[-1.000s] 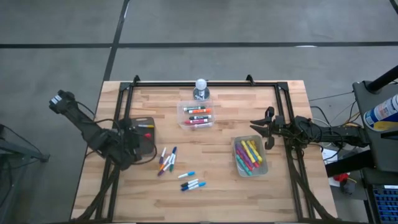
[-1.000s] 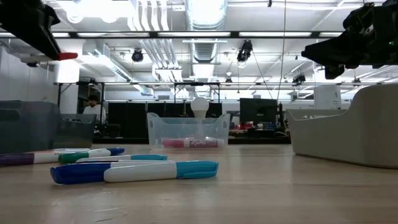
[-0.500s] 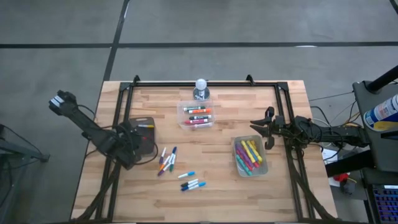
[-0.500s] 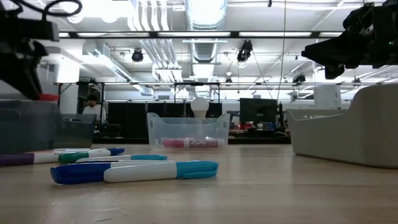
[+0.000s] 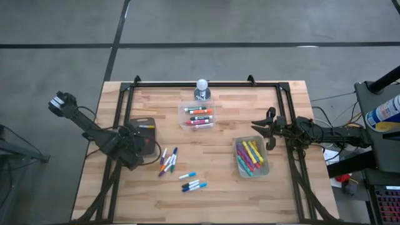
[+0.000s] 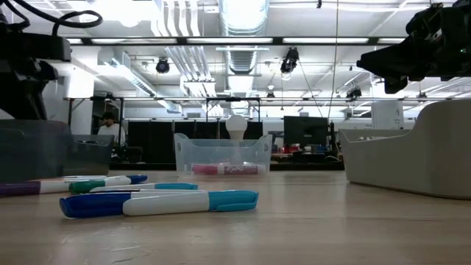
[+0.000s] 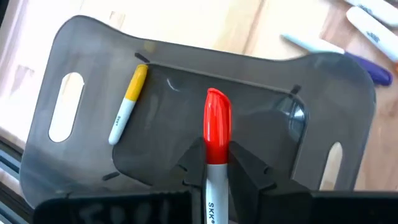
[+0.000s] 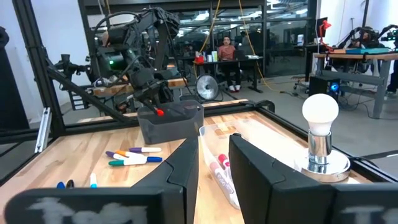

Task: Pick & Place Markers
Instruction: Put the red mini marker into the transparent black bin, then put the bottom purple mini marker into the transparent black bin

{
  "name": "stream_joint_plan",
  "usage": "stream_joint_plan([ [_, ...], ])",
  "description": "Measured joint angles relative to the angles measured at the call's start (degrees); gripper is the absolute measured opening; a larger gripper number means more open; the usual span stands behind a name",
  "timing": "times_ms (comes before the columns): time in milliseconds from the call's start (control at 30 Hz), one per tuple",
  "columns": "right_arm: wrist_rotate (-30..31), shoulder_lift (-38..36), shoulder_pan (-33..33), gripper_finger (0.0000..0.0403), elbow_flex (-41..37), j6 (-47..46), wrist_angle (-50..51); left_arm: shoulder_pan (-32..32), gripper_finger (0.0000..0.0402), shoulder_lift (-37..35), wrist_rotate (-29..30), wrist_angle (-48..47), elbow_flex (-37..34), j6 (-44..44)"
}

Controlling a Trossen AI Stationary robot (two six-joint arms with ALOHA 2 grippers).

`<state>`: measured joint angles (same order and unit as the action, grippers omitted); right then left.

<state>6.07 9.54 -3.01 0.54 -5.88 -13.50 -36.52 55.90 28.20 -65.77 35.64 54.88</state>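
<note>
Glossily, the left gripper [image 7: 217,165] pinches a red-capped marker [image 7: 217,134] over a smoky tray [image 7: 87,62].

1. On the white barrel of the red-capped marker [image 7: 216,163] between my left fingers, the letters "SK" run lengthwise.
2. The yellow-capped marker [image 7: 127,104] carries small print too blurred to read.
</note>
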Motion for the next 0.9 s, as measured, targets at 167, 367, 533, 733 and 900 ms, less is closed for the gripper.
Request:
stream_joint_plan([
  [167, 0.0, 0.0, 0.0, 0.0072, 0.0, 0.0, 0.0, 1.1, 0.0045, 0.0, 0.4, 0.3, -0.1, 2.0],
  [367, 0.0, 0.0, 0.0, 0.0069, 0.0, 0.0, 0.0, 1.3, 0.0088, 0.1, 1.4, 0.3, -0.1, 2.1],
  [533, 0.0, 0.0, 0.0, 0.0077, 0.0, -0.1, 0.0, 1.4, 0.0123, 0.1, 2.8, 0.3, 0.0, 2.1],
  [733, 0.0, 0.0, 0.0, 0.0084, 0.0, -0.1, 0.0, 1.4, 0.0130, 0.1, 3.6, 0.7, 4.8, -1.5],
  [900, 0.0, 0.0, 0.0, 0.0086, 0.0, -0.1, 0.0, 1.4, 0.0131, 0.1, 5.2, 8.2, 10.5, -6.7],
])
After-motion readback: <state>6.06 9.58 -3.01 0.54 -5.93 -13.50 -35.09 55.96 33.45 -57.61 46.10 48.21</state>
